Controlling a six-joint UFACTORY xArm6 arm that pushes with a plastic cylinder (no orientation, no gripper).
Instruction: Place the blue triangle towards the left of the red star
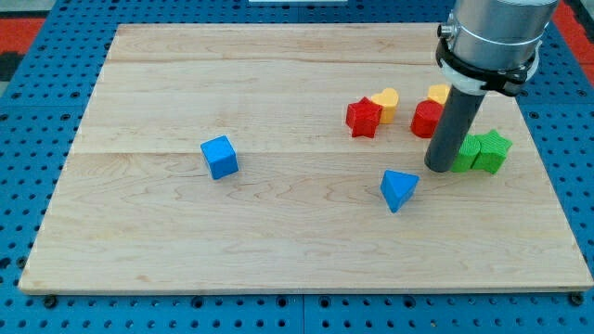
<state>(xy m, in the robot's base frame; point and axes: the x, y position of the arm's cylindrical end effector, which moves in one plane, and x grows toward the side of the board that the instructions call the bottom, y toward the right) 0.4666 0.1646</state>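
The blue triangle [398, 189] lies on the wooden board [186, 241], right of centre, toward the view's bottom. The red star [364, 118] lies above it and a little to the left, touching a yellow heart [385, 100]. My tip [439, 167] rests on the board just right of and slightly above the blue triangle, a small gap apart, and left of the green blocks.
A blue cube [219, 157] lies left of centre. A red block [427, 119] and a yellow block [438, 94] sit partly behind the rod. Two green blocks [486, 150] lie right of my tip, near the board's right edge.
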